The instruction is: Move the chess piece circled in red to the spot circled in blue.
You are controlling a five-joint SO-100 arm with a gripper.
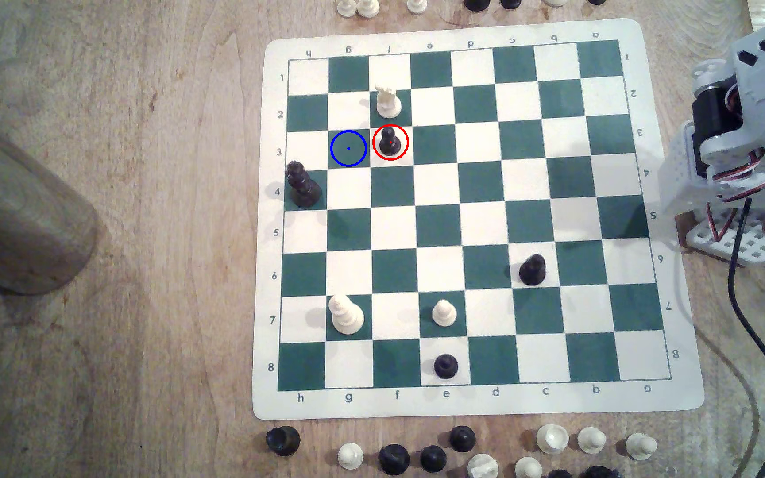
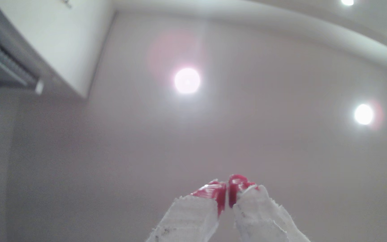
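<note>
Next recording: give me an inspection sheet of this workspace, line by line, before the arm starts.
Surface: green-and-white chess mat on a wooden table.
Job's things: black pawn upright inside the red ring; blue-ringed green square beside it, bare.
Clutter: white piece on the square adjoining the pawn's; tall black piece near the target; spare pieces off the mat.
Gripper: gripper points at the ceiling, red tips together, holding nothing.
Cables: black cable runs from the arm's base.
Surroundings: brown cylinder at the exterior view's left.

board border (image 1: 275, 257) numbers 1–8, letters a–h
</note>
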